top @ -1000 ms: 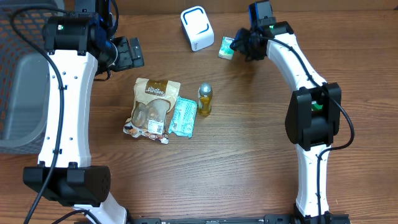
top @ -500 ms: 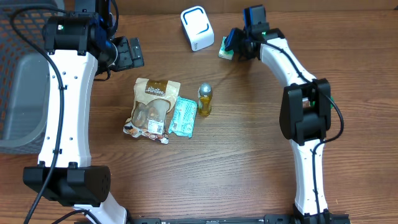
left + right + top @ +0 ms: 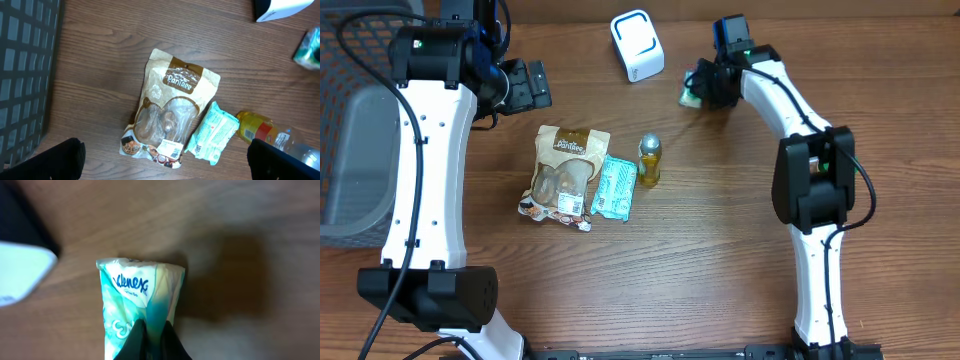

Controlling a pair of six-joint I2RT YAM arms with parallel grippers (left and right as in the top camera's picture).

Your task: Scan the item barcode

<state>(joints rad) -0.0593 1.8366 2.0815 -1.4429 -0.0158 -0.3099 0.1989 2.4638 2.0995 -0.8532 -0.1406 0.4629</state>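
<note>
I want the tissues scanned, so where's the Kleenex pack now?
In the overhead view, the Kleenex pack is pinched by the right gripper, just right of the white box.

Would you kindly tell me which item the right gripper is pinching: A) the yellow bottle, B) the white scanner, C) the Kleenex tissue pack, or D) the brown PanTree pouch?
C: the right wrist view shows the right gripper shut on the Kleenex tissue pack.

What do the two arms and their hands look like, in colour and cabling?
The left arm and right arm have white rounded shells, black joints, small green lights and black cables alongside. The left hand and right hand are black.
</note>
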